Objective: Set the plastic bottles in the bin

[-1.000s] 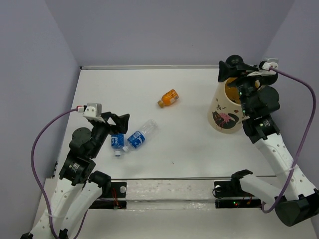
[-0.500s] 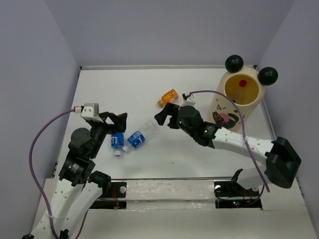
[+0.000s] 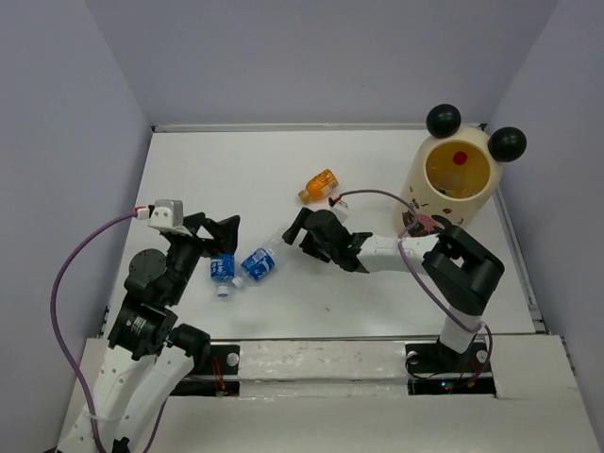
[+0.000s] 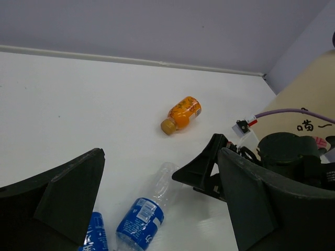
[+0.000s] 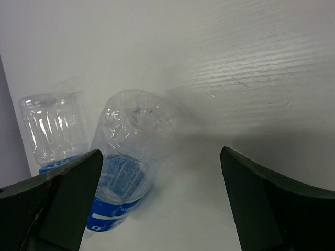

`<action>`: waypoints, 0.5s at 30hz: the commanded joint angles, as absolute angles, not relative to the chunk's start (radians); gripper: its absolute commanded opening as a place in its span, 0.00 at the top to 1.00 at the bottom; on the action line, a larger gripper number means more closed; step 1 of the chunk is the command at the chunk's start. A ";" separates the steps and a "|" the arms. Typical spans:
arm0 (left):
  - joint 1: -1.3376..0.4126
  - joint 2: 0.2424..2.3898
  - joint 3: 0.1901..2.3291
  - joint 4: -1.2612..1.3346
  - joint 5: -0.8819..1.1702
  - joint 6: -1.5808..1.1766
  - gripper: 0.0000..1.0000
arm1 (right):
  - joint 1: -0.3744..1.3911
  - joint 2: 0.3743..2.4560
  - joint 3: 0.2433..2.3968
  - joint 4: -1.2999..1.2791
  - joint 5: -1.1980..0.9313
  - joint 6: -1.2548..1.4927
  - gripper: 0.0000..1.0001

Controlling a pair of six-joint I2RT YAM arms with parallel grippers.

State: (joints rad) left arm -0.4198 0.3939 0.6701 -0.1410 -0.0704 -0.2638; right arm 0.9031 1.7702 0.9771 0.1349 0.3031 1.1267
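Note:
Two clear blue-labelled bottles lie side by side at the left: one (image 3: 265,257) slants toward the middle, the other (image 3: 222,269) is nearer my left arm. My left gripper (image 3: 219,242) is open above them; its wrist view shows both bottles (image 4: 142,220) (image 4: 95,235). My right gripper (image 3: 297,234) is open, low, facing the clear base of the slanted bottle (image 5: 128,157), not touching it. The second bottle (image 5: 54,130) lies beyond. A short orange bottle (image 3: 319,185) lies mid-table. The cream bin (image 3: 451,198) stands at the right, with a red-capped bottle (image 3: 460,158) inside.
The right arm stretches low across the table from the bin's foot to the bottles. In the left wrist view the orange bottle (image 4: 182,112), the right gripper (image 4: 207,168) and the bin's side (image 4: 309,107) show. Purple walls close the table's left, back and right.
The right arm has swung from above the bin down to the middle, its open gripper now at the slanted bottle's base. A red-capped bottle now shows in the bin. The left arm barely moved.

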 commanded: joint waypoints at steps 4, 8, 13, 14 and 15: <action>-0.440 0.387 0.712 -0.124 -0.071 -0.261 0.01 | 0.905 1.848 1.057 0.258 0.275 1.172 0.00; -0.445 0.390 0.713 -0.121 -0.069 -0.261 0.01 | 0.905 1.899 1.065 0.296 0.264 1.186 0.00; -0.446 0.393 0.713 -0.121 -0.071 -0.261 0.01 | 0.905 1.963 1.098 0.327 0.253 1.200 0.03; -0.446 0.394 0.713 -0.123 -0.072 -0.259 0.01 | 0.905 1.971 1.112 0.328 0.244 1.200 0.04; -0.448 0.396 0.713 -0.123 -0.072 -0.261 0.01 | 0.905 1.977 1.120 0.327 0.241 1.200 0.04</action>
